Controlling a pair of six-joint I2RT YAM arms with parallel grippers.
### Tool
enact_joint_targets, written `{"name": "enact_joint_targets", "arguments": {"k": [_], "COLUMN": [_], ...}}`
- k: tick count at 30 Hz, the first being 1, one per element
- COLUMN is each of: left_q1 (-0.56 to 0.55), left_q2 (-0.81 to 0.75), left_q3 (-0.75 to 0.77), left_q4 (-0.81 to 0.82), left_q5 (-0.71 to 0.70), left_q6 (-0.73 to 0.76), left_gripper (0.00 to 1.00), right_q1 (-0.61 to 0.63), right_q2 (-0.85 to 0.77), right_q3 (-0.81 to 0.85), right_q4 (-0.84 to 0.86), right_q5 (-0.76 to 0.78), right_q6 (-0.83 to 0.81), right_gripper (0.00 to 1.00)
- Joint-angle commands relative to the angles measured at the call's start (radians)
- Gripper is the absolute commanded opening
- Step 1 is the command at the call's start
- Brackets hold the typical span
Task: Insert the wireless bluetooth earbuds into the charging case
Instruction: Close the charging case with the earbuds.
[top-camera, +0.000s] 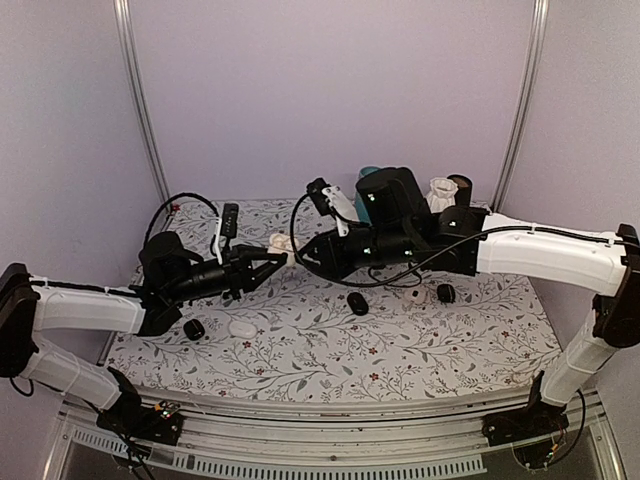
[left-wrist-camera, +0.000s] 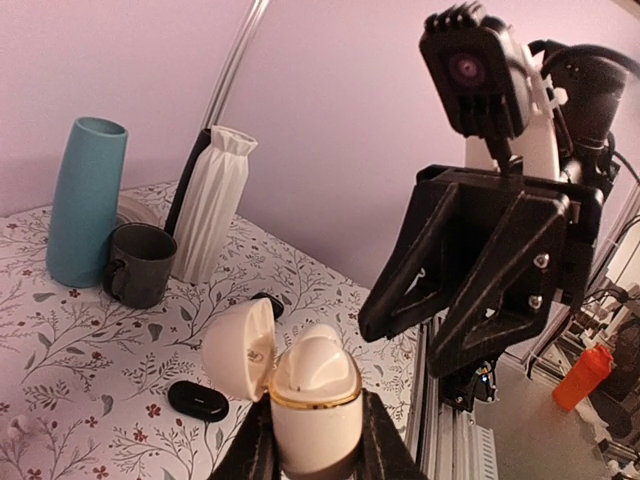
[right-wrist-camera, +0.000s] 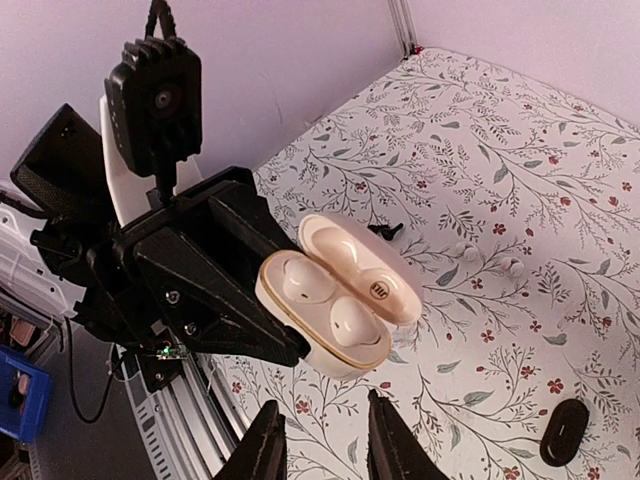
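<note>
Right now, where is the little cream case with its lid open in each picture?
Top external: the cream case is a little left of centre, between the tips of the two arms.
Left wrist: the cream case is at bottom centre, very close, with its lid flipped to the left.
Right wrist: the cream case is in the middle, its open side facing the camera.
Shared landmark: the flowered table cover.

The left arm (top-camera: 85, 308) and the right arm (top-camera: 545, 255) are stretched inward from the left and right edges of the table (top-camera: 400, 345), so that the left gripper (top-camera: 274, 258), clamped on the open charging case (right-wrist-camera: 340, 300), is faced closely by the right gripper (right-wrist-camera: 322, 442), whose fingers (right-wrist-camera: 390, 442) are held slightly parted, empty.
</note>
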Motion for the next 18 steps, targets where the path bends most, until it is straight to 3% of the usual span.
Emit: {"name": "enact_joint_targets", "arguments": {"k": [1, 10, 18], "left_q1": [0.008, 0.009, -0.015], "left_q2": [-0.042, -0.097, -0.117], "left_q3": [-0.018, -0.036, 0.009], "left_q4": [0.061, 0.132, 0.173], "left_q5": [0.019, 0.126, 0.225], "left_q6": [0.035, 0.067, 0.024], "left_gripper": [0.0, 0.0, 0.0], "right_q1": [-0.042, -0.191, -0.201], "right_q2": [-0.094, -0.173, -0.09], "right_q3": [-0.053, -0.2, -0.205], "right_q4": [0.086, 0.31, 0.44], "right_q5": [-0.055, -0.302, -0.468], "right_q6": [0.042, 0.171, 0.171], "right_gripper": [0.3, 0.44, 0.49]}}
